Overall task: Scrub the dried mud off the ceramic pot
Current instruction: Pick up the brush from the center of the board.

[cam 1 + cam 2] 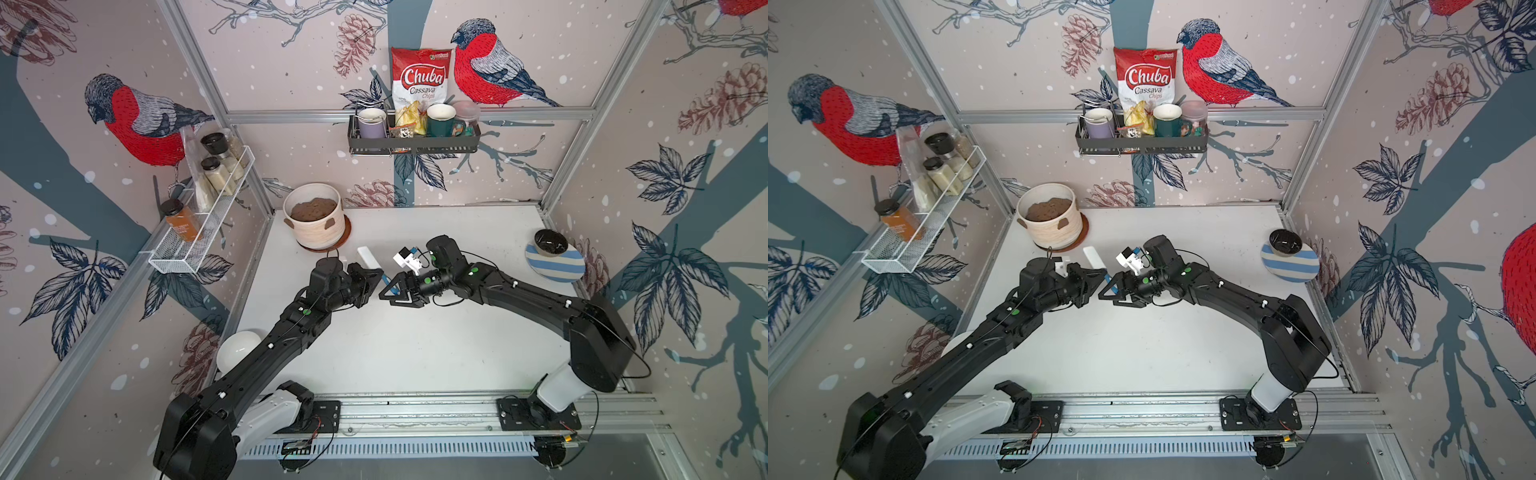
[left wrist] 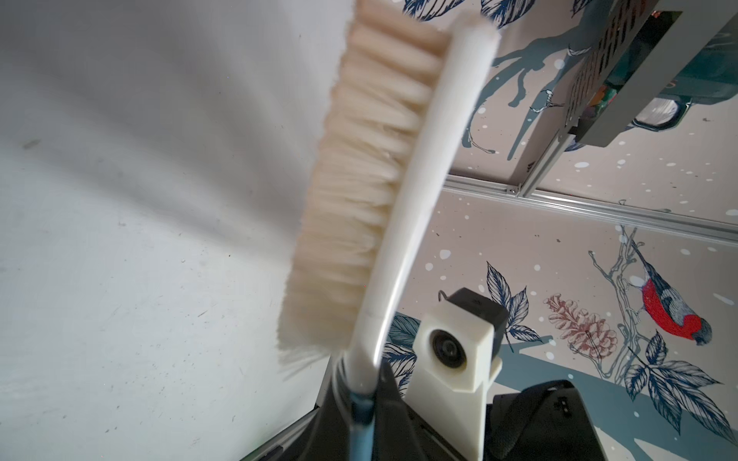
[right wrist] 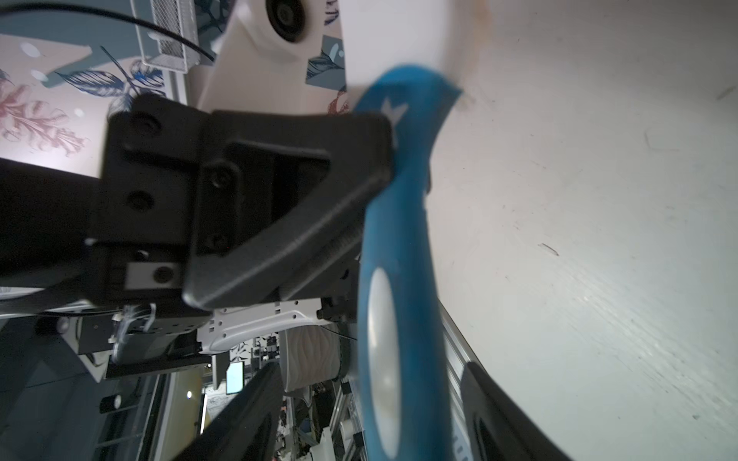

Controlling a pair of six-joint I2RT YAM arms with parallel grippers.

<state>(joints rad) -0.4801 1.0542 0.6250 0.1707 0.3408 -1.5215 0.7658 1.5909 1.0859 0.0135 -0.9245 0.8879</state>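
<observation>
The ceramic pot (image 1: 316, 226) (image 1: 1054, 228) stands on its brown saucer at the table's far left, filled with soil. Small brown lugs stick out from its ribbed side. A brush with a white head (image 1: 369, 257) (image 2: 403, 179), cream bristles (image 2: 355, 199) and a blue handle (image 1: 388, 283) (image 3: 399, 239) hangs mid-table, right of the pot. My left gripper (image 1: 376, 276) (image 2: 361, 399) is shut on the handle's neck. My right gripper (image 1: 392, 291) (image 3: 371, 367) faces it, open, with the handle's rear part between its fingers and gaps on both sides.
A black bowl (image 1: 550, 242) sits on a striped plate (image 1: 559, 270) at the far right. A white bowl (image 1: 237, 351) lies under the left arm by the left wall. A wire rack (image 1: 199, 237) with jars juts from the left wall, and a shelf (image 1: 413, 143) hangs on the back wall.
</observation>
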